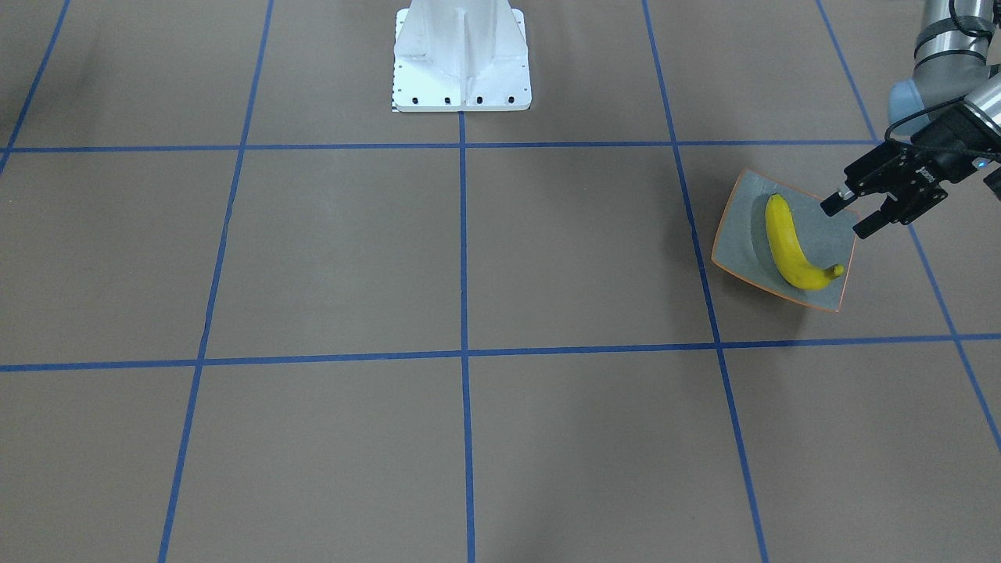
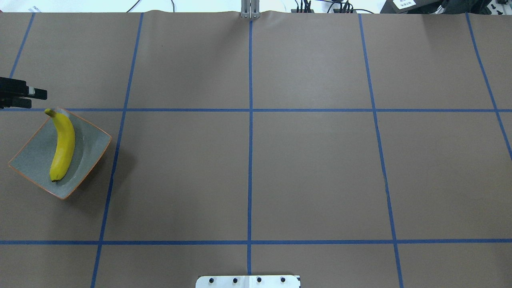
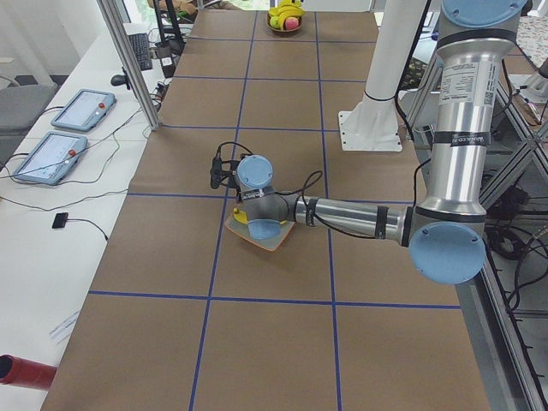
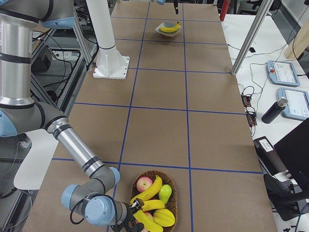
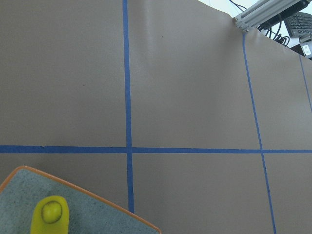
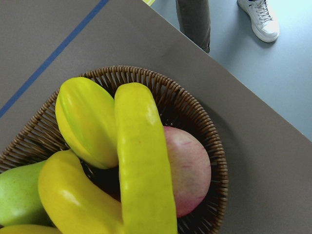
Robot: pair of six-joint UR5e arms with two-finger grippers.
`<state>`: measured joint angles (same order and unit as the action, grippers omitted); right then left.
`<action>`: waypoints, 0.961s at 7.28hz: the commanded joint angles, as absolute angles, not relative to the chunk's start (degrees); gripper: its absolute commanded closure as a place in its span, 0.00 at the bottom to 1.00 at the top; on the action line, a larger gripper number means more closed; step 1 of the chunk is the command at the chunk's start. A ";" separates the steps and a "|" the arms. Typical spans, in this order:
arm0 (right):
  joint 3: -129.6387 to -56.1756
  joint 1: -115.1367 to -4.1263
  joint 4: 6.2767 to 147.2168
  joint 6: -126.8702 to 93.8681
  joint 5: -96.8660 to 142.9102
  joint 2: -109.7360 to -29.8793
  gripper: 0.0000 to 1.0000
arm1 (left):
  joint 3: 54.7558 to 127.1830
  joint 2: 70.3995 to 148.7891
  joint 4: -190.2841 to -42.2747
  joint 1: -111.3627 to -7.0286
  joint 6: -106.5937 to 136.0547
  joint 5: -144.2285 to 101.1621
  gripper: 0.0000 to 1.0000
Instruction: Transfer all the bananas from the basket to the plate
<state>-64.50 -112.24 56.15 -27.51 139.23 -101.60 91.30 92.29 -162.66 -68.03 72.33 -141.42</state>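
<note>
Left gripper [image 1: 847, 218]: you'll see the jaws apart with nothing between them. It hovers at the plate's [image 1: 739, 234] 2 o'clock corner in the front-facing view. Overhead, the same gripper [image 2: 30, 99] is at the plate's [image 2: 30, 160] 11 o'clock, against the frame's 9 o'clock edge. It's apart from the fruit.

One banana [image 1: 786, 242] lies in the plate. Overhead it runs roughly 12 to 6 [image 2: 63, 146], with the stem end at 12, nearest the gripper. The left wrist camera only gives you the plate's orange-rimmed corner and the banana's end, both at 7 o'clock of that frame.

Right gripper [image 4: 131, 218]: it shows only in the right-side camera, low at 6 o'clock of that frame, at the basket's [image 4: 173, 193] 8 o'clock rim. Its jaws are apart. Its wrist camera looks down into the basket [image 6: 207, 131], and you can count at least two bananas [image 6: 144, 165] in there. The long one lies over a red apple [image 6: 190, 170]. There's a yellow-green fruit [image 6: 87, 122] at 10 o'clock and a green fruit [image 6: 17, 195] at 8 o'clock.

Plate and basket are well apart, at opposite ends of the table [image 2: 312, 160]. White pedestal base [image 2: 248, 281] at 6 o'clock overhead.
</note>
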 commanded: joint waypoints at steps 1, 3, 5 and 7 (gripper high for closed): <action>-63.81 -112.15 56.07 -27.51 139.74 -101.60 0.33 | 91.32 92.29 -162.68 -68.03 72.33 -141.42 0.00; -63.63 -112.15 55.47 -27.42 140.27 -101.69 1.00 | 91.32 92.20 -162.68 -68.03 72.33 -141.42 0.00; -65.47 -112.24 54.49 -27.51 140.01 -101.60 1.00 | 91.32 92.11 -162.68 -68.12 72.33 -141.50 0.00; -69.76 -112.41 54.49 -27.60 139.66 -101.60 1.00 | 91.32 92.11 -162.60 -68.12 72.42 -141.50 0.00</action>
<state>-67.28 -112.31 54.54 -27.53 139.82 -101.62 91.32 92.13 -162.66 -68.11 72.35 -141.49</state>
